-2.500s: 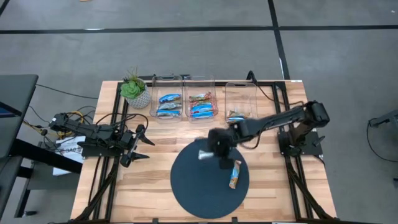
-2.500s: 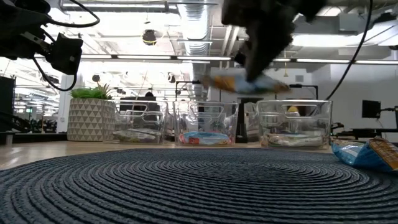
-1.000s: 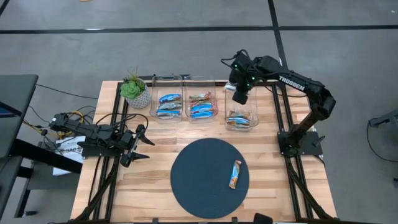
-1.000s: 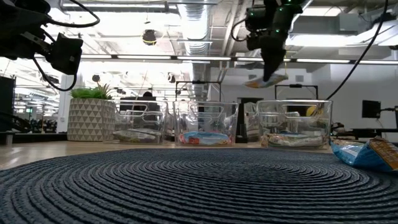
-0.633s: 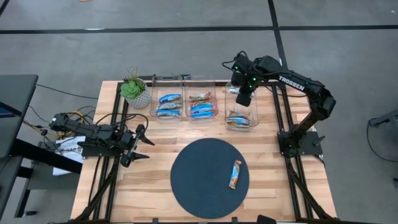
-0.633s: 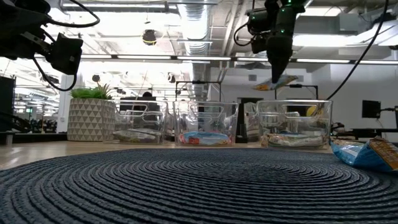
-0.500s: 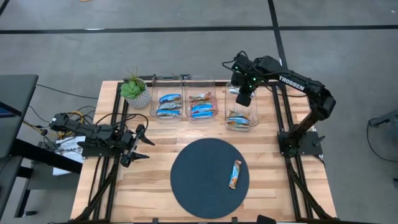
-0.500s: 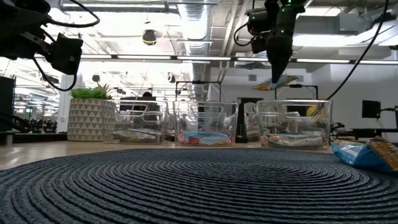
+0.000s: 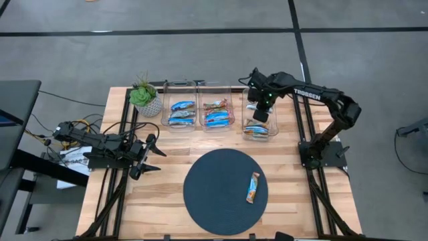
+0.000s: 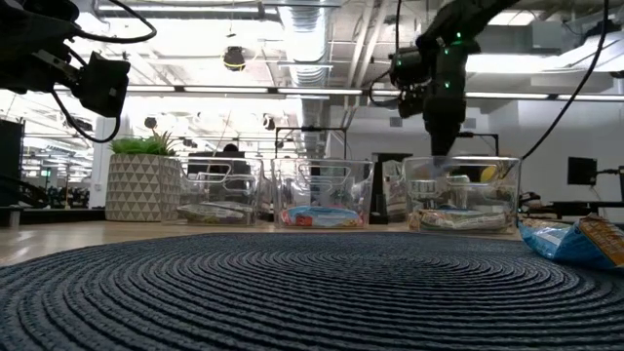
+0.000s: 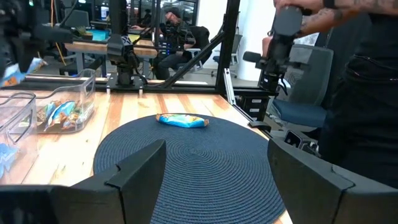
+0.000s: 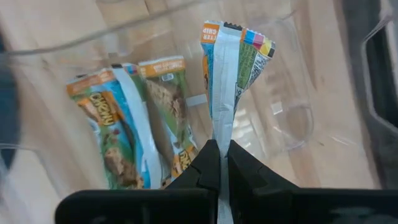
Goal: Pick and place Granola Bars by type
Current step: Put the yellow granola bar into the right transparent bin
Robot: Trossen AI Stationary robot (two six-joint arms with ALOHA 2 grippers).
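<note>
My right gripper (image 9: 261, 115) hangs pointing down in the mouth of the right clear bin (image 9: 273, 107), shut on a granola bar (image 12: 231, 68). Three tan-and-blue granola bars (image 12: 118, 137) lie flat on the bin's floor below it. One more blue bar (image 9: 252, 187) lies flat on the dark round mat (image 9: 214, 194). My left gripper (image 9: 152, 155) waits open and level at the table's left side, nothing between its fingers (image 11: 143, 174). My right gripper pinches the bar's middle between its two fingers, the flat wrapper edge-on between them. The fingers come from above, pointing down. The bar sticks out beyond the fingertips into the bin, one end (image 12: 239, 34) over the bin's floor.
Two more clear bins, left (image 9: 179, 107) and middle (image 9: 216, 107), stand in the same far row and hold blue and orange bars. A potted plant (image 9: 145, 97) stands at the far left. Bare wood lies around the mat.
My right gripper has come down, still shut on the bar, from well above the right bin into its mouth. The bar has gone from above the rim to inside the bin's walls.
</note>
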